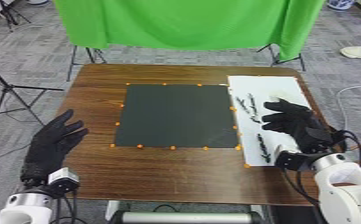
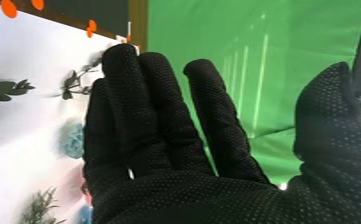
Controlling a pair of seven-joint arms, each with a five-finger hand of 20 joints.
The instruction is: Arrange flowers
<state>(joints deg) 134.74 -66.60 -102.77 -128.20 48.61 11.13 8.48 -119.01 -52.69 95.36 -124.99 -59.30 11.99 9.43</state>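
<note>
From where I'm standing, the brown wooden surface [image 1: 176, 175] is taking up most of the scene, and a bright green cloth [image 1: 185, 22] is hanging beyond its far edge. A dark square mat [image 1: 175, 115] is lying flat around the middle, and a long white sheet [image 1: 247, 85] is running along its right side, reaching toward the right edge of the wood.

The right hand [image 1: 287, 117] is hanging over the right part of that sheet, open and gripping nothing, its fingers stretching out straight and its thumb standing well apart. The left hand [image 1: 56, 137] is waiting by the left edge, also open and empty, fingers loosely extended and pointing away from the robot.

The flowers for arranging are lying on the white sheet. Dark leafy sprigs [image 1: 263, 147] are spreading along its left side, two lying close together farther off and another lying nearer the robot. In the right wrist view, a feathery green sprig [image 2: 41, 207] is lying near a pale blue flower [image 2: 72, 140], and something pink [image 2: 75, 177] is peeking out beside the glove, partly hidden. Small orange markers [image 1: 140, 146] are dotting the mat's edges.
</note>
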